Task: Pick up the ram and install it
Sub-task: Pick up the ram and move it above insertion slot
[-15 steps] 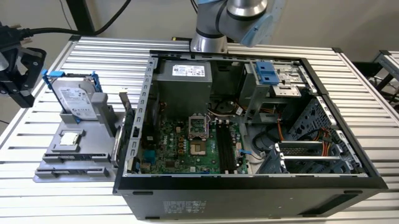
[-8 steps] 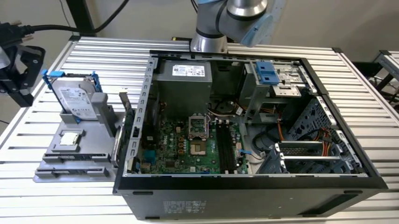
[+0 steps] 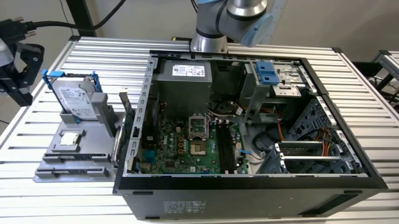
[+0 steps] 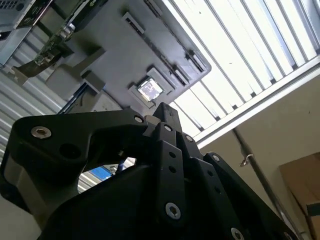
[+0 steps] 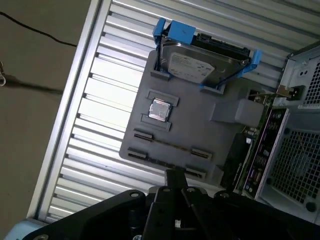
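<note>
Slatted metal table [image 5: 100, 100]; tool [image 5: 175, 175] near grey tray [image 5: 200, 125]

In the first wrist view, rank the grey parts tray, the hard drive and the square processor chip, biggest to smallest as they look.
1. Grey parts tray
2. Hard drive
3. Processor chip
The drive and chip sit on the tray, so nearness hardly changes the order.

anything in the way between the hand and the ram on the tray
Nothing visible. The hand hangs clear of the tray, on the side where the ram sits; only open air lies between them.
</note>
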Robot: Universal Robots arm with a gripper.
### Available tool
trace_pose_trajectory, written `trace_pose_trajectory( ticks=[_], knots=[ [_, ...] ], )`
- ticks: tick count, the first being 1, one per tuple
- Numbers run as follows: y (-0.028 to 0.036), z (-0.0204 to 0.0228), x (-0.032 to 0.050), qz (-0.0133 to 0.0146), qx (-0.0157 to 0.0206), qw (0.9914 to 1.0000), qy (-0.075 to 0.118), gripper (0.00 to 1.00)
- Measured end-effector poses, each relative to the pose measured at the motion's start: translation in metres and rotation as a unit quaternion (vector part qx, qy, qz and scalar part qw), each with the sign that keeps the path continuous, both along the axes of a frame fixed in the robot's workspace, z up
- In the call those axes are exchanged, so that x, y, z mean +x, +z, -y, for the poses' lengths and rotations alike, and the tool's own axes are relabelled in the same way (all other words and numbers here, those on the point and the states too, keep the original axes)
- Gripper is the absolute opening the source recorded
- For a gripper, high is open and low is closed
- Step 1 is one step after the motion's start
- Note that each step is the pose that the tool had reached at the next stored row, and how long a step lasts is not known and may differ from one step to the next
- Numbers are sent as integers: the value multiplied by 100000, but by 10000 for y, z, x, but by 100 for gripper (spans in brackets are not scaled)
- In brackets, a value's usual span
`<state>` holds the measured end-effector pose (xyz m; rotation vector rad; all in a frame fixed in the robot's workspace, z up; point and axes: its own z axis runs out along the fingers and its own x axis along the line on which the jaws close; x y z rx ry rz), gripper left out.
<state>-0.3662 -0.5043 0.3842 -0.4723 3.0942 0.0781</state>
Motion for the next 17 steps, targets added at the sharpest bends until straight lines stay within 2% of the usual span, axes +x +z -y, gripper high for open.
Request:
trace_pose_trajectory(
  ticks=[7,17],
  knots=[
    [5,0,0,-9,-9,99970,2429,0],
    [4,0,0,-6,-6,99855,5385,0]
  ],
)
